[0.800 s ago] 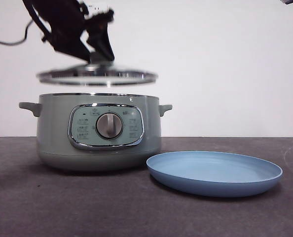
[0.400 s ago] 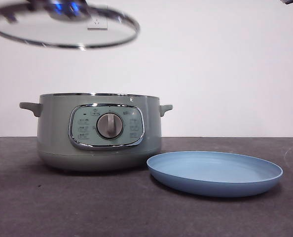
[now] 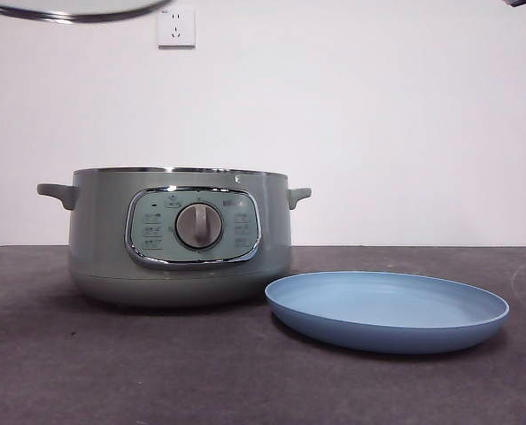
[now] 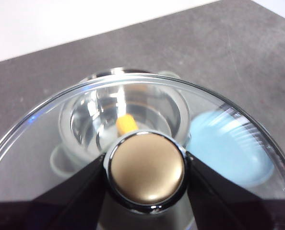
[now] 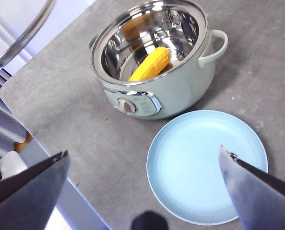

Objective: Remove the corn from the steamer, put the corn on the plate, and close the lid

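The steamer (image 3: 180, 236) is a wide, round, sage-green pot with smooth, faintly glossy walls, two stubby side handles, a chrome-rimmed panel and a silver dial; its polished steel bowl stands uncovered on the dark, matte table (image 3: 112, 372). Just beside it, touching or nearly so, sits the plate (image 3: 387, 312), round, shallow, light blue with a raised rim and a dull satin finish, nothing on it. The lid (image 4: 229, 143), clear domed glass with a chrome rim, hangs high above the pot; the front view catches only its edge at the top left corner. The left gripper (image 4: 146, 175) clamps the lid's round, metallic-looking knob, one black jaw pressed on each side. The right gripper (image 5: 142, 172) hovers well above the plate, jaws spread wide and touching nothing. The corn (image 5: 150, 64), stubby and yellow-orange, lies on its side in the steel bowl, its long axis slanting across the bowl; which end tapers is unclear.
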`<move>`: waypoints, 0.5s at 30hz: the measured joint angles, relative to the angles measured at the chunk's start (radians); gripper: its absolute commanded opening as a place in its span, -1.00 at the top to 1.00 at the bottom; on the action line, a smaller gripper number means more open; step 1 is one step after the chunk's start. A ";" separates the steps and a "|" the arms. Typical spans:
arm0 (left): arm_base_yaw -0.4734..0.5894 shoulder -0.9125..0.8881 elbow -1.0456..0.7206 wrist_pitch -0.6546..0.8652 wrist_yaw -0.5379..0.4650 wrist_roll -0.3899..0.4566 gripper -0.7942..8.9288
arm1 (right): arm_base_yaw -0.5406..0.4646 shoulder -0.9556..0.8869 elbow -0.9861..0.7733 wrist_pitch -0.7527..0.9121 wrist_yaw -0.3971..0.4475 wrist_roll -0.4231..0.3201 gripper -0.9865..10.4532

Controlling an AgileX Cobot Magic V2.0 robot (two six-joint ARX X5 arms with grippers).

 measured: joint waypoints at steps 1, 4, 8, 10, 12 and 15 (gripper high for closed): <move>0.000 -0.017 0.000 -0.028 0.000 0.000 0.85 | 0.000 0.000 0.000 0.005 0.000 0.000 -0.22; 0.000 -0.056 0.000 -0.099 0.000 0.001 0.85 | 0.000 0.000 0.000 0.024 0.000 0.005 -0.22; 0.000 -0.098 0.000 -0.143 0.000 0.002 0.85 | 0.000 0.015 0.000 0.051 0.000 0.032 -0.22; 0.000 -0.114 0.000 -0.161 0.000 0.003 0.85 | 0.002 0.032 0.000 0.080 0.000 0.055 -0.22; 0.000 -0.129 0.000 -0.187 0.000 0.003 0.85 | 0.010 0.055 0.000 0.113 0.001 0.077 -0.22; 0.000 -0.151 0.000 -0.232 0.000 0.003 0.85 | 0.048 0.092 0.000 0.193 0.002 0.122 -0.22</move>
